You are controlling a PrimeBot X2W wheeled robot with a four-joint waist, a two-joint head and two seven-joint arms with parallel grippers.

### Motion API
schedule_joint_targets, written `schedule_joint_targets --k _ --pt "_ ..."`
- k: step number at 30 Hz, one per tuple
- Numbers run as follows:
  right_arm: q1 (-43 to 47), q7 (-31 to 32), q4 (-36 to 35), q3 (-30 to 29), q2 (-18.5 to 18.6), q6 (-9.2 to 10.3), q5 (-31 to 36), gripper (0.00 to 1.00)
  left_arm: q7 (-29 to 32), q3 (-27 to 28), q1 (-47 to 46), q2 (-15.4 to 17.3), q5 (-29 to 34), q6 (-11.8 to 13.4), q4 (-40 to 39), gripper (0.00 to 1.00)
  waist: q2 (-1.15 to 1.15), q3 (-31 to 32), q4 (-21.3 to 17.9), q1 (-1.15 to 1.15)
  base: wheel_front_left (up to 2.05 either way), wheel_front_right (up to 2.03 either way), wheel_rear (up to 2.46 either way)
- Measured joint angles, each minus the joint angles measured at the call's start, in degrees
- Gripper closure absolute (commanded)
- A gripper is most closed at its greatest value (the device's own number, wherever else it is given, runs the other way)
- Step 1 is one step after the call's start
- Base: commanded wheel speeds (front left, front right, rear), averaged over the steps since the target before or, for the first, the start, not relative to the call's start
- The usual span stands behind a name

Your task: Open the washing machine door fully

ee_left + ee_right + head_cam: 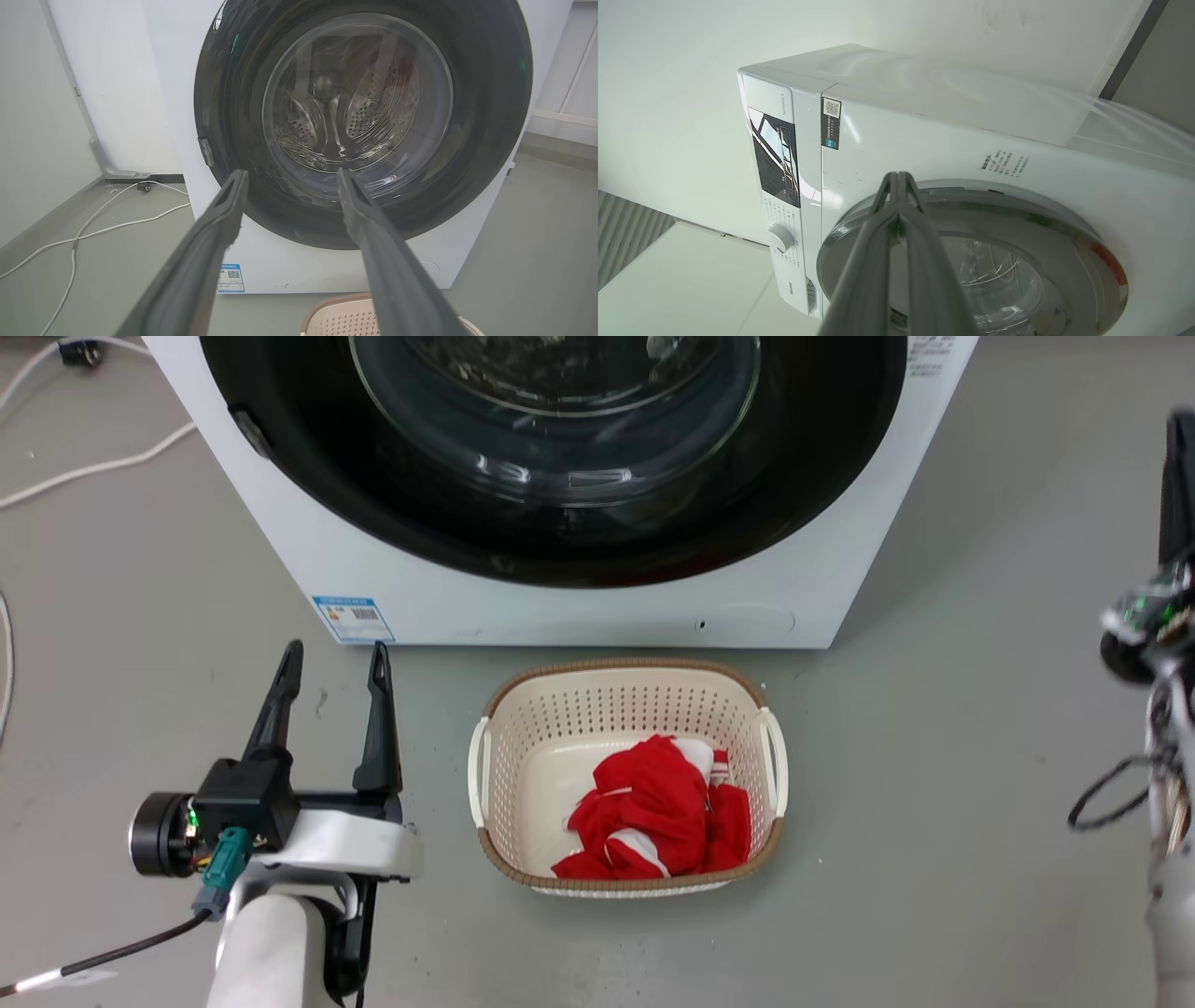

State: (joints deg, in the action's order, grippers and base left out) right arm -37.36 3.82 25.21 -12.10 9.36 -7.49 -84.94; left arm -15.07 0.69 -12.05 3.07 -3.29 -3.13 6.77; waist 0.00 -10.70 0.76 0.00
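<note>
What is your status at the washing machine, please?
Left hand open, empty, short of the door. Right hand shut, empty. Door looks closed. Basket on the floor just before the machine.

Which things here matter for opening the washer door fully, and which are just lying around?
For the job:
washing machine door
left gripper, open
right gripper, shut

Just lying about:
laundry basket
red clothes in it
white cables on the floor

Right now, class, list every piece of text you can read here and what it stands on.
"Hisense", probably, sideways on the control panel.
Blue sticker, machine's lower front: too small.
Black QR sticker: too small.
Grey print above the washing machine door: blurred.
</note>
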Motion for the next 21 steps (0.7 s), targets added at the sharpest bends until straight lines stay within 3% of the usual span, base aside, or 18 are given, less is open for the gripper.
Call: schedule_joint_targets --k 14,21 --pt "-25.98 16.47 20.36 9.01 4.97 0.00 6.70 1.00 0.00 -0.20 -4.64 -0.10 -0.26 -0.24 -2.81 0.00 0.00 -8.06 1.42 0.00 0.00 0.00 0.00" --pt "-35.72 17.97 28.80 10.36 5.43 0.00 10.49 1.00 0.00 -0.54 -6.47 -0.13 -0.24 -0.37 -3.91 0.00 0.00 -11.79 2.22 0.00 0.00 0.00 0.00"
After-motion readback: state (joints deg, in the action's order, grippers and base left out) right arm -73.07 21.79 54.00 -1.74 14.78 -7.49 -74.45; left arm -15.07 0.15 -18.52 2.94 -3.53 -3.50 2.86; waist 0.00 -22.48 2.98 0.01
